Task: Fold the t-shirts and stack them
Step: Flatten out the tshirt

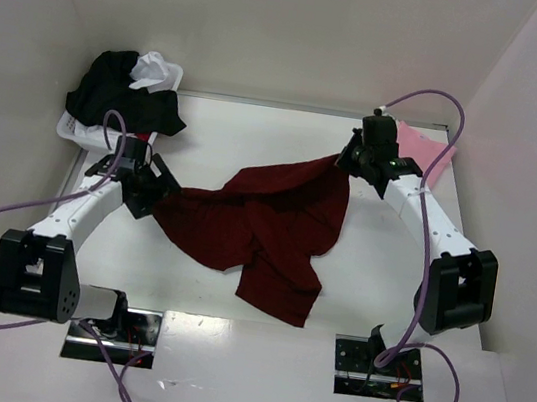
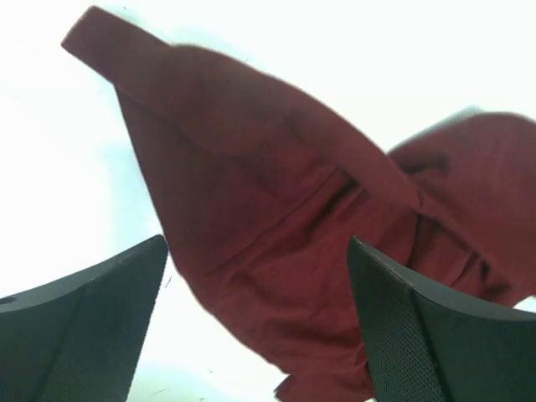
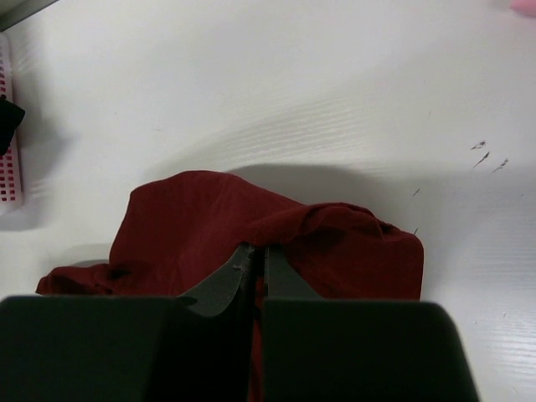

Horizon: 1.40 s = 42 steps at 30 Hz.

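One maroon t-shirt (image 1: pixel 265 226) mid-table, corner clamped in right gripper (image 3: pixel 258 249), left gripper (image 2: pixel 257 240) spread wide at its other edge, one pink t-shirt (image 1: pixel 426 149) half hidden behind right arm (image 1: pixel 427 220), black and white t-shirts (image 1: pixel 122 98) heaped over bin (image 1: pixel 75 132), number unclear.

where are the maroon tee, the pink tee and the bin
maroon tee (image 1: pixel 265 226): top view, middle of the cloth
pink tee (image 1: pixel 429 152): top view, its visible far-right part
bin (image 1: pixel 74 135): top view, white near rim
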Tool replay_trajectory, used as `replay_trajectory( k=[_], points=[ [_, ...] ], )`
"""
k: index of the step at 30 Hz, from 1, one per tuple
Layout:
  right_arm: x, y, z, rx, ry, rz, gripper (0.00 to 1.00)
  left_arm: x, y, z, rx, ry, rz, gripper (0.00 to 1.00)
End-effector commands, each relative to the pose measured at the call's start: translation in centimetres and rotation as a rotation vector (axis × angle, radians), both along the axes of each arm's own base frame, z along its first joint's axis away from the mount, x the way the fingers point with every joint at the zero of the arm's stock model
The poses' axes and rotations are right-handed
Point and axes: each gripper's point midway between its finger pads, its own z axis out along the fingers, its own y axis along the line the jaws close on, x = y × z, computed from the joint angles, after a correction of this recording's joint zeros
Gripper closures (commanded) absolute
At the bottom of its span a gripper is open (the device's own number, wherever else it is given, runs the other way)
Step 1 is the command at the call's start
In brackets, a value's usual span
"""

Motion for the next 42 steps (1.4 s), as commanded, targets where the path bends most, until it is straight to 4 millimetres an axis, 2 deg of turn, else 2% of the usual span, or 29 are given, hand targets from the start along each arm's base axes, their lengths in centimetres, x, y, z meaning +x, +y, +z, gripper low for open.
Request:
replay_trajectory(
  k=[1, 3, 6, 10, 15, 16, 18, 20, 21, 24, 30, 32, 36, 42],
  points=[
    [-0.4, -0.1, 2.3, 0.015, -0.069, 0.009, 1.0, 1.0, 1.8, -0.6, -0.033, -0.022, 0.148, 0.08],
    [-0.6, -0.1, 2.0, 0.02, -0.059, 0.004, 1.0, 0.5, 3.1, -1.8, -0.042, -0.005, 0.241, 0.09],
    [-0.7, -0.1, 2.3, 0.022, -0.067, 0.004, 1.0, 0.6, 4.3, -2.0, -0.044, -0.009, 0.303, 0.09],
    [-0.9, -0.2, 2.2, 0.022, -0.066, 0.004, 1.0, 0.8, 5.0, -3.0, -0.036, 0.026, 0.348, 0.09],
    [-0.9, -0.2, 2.1, 0.022, -0.067, 0.004, 1.0, 1.1, 5.5, -3.2, -0.044, 0.023, 0.372, 0.09],
    [-0.9, -0.1, 2.1, 0.03, -0.065, -0.001, 1.0, 1.4, 6.8, -4.0, -0.041, 0.041, 0.421, 0.09],
    [-1.0, 0.0, 2.1, 0.035, -0.064, 0.006, 1.0, 2.0, 7.7, -3.7, -0.028, 0.026, 0.443, 0.09],
    [-1.0, 0.0, 2.1, 0.035, -0.064, 0.006, 1.0, 2.3, 8.2, -4.1, -0.028, 0.031, 0.455, 0.1],
    [-1.0, 0.0, 2.1, 0.035, -0.064, 0.006, 1.0, 2.9, 8.3, -3.6, -0.028, 0.01, 0.455, 0.1],
    [-1.0, 0.0, 2.1, 0.035, -0.064, 0.006, 1.0, 2.9, 9.3, -4.5, -0.033, 0.041, 0.492, 0.13],
    [-1.0, 0.0, 2.1, 0.027, -0.065, 0.011, 1.0, 4.1, 8.8, -4.8, -0.075, 0.025, 0.478, 0.21],
    [-1.0, 0.0, 1.3, 0.022, -0.048, 0.011, 1.0, 4.2, 8.7, -5.0, -0.08, 0.023, 0.472, 0.25],
    [-1.0, 0.0, 1.3, 0.022, -0.048, 0.011, 1.0, 4.4, 8.6, -5.2, -0.081, 0.031, 0.461, 0.26],
    [-0.8, 0.0, 1.1, 0.022, -0.048, 0.011, 1.0, 4.2, 8.8, -5.9, -0.069, 0.05, 0.459, 0.38]
  ],
)
